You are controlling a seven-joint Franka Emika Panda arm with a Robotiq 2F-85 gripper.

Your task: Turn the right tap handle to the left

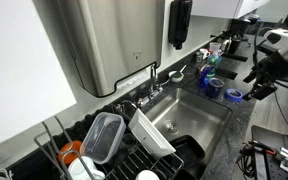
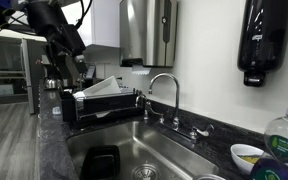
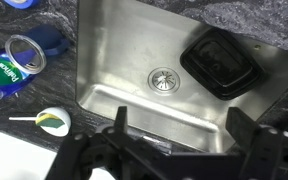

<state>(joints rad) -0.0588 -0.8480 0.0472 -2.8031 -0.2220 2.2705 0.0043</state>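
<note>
The right tap handle (image 2: 196, 131) is a short chrome handle on the sink's back ledge, right of the tall curved spout (image 2: 165, 88). It also shows small in an exterior view (image 1: 177, 76). The matching second handle (image 2: 150, 116) stands on the spout's other side, near the dish rack. My gripper (image 3: 181, 135) is open and empty, and hovers above the front part of the steel sink (image 3: 114, 60). It is well away from the handle in both exterior views (image 1: 256, 85) (image 2: 72, 60). The handle is partly hidden behind the gripper in the wrist view.
A black container (image 3: 222, 65) lies in the basin by the drain (image 3: 161, 78). A dish rack (image 2: 99, 105) with a white tub stands left of the tap. A bowl (image 2: 246, 155), a plastic bottle (image 3: 12, 68) and a roll of blue tape (image 3: 52, 38) lie on the dark counter.
</note>
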